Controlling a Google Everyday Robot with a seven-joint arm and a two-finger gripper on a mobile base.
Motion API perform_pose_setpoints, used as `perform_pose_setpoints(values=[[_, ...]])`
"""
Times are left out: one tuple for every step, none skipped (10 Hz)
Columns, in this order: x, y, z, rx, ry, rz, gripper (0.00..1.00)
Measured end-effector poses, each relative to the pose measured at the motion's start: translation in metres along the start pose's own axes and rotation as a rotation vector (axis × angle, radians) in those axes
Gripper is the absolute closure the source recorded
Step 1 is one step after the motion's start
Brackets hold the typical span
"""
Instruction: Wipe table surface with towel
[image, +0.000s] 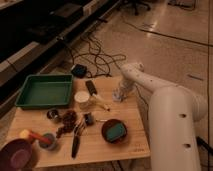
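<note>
- I am seeing the gripper (120, 91) reaching down to the surface (136, 125), to the right of the white cup (82, 99) and a little farther back.
- The towel (117, 97) is showing as a small pale lump right at the gripper, touching the wood, also to the right of the white cup.
- I cannot tell whether the jaws are apart or clamped on the cloth.
- I am judging that a wiping stroke is in hand. To do it well, I am wanting even downward pressure, the cloth flat, and the sweep on the bare wood right of the white cup, not running into it.
- The towel is looking bunched, so I am not making out its long axis or its pointing direction.
</note>
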Motion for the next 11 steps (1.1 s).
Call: perform_pose_setpoints(values=[[-0.009,-0.012,0.002,0.007,-0.008,-0.033,1.0],[-0.019,-0.02,0.004,0.008,-0.02,-0.061,1.0],[-0.029,-0.029,0.006,0.012,-0.034,-0.086,1.0],[-0.041,-0.039,0.008,0.018,-0.045,-0.118,1.0],[-0.055,-0.043,0.004,0.02,-0.059,-0.139,1.0],[-0.061,-0.043,-0.002,0.019,-0.062,-0.15,1.0],[-0.067,-0.043,-0.018,0.015,-0.06,-0.161,1.0],[-0.073,-0.039,-0.031,0.004,-0.065,-0.168,1.0],[-0.078,-0.03,-0.046,-0.016,-0.069,-0.168,1.0],[-0.082,-0.018,-0.053,-0.036,-0.077,-0.162,1.0],[-0.087,0.003,-0.058,-0.062,-0.09,-0.151,1.0]])
